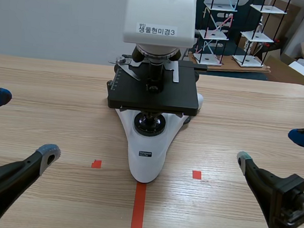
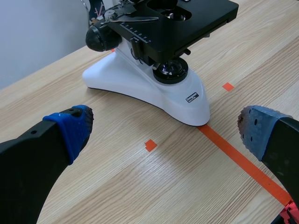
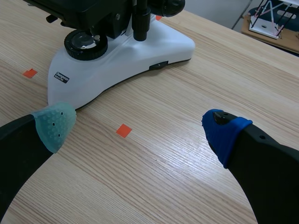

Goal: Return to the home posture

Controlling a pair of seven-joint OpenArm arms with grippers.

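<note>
Pale wood-grain table (image 1: pixel 52 83) fills the scene view, and a white and black microscope (image 1: pixel 154 92) stands at the centre of the frame, its base pointing down toward the orange-red tape line (image 1: pixel 138 210) at the bottom middle. Two small tape squares (image 1: pixel 96 164) (image 1: pixel 197 174) flank the base.

The left gripper (image 1: pixel 21 124) sits at the lower left of the frame and the right gripper (image 1: pixel 273 147) at the lower right. Both are well apart from the microscope and roughly mirror each other. Each has its jaws spread wide with nothing between them. The left wrist view shows the left gripper (image 2: pixel 166 135) with only bare table between its fingers and the microscope (image 2: pixel 154 88) ahead of it. The right wrist view shows the same for the right gripper (image 3: pixel 139 129), with the microscope (image 3: pixel 126 60) ahead and slightly to one side.

The task has no object of its own. What it concerns is the arms, and they lie low and drawn back on either side. By my judgement the return is at or very near its end, since nothing is held and neither gripper touches the instrument. Any move left would be a small settling of the joints, kept clear of the microscope base. I cannot tell from these views whether the exact home pose is reached.
</note>
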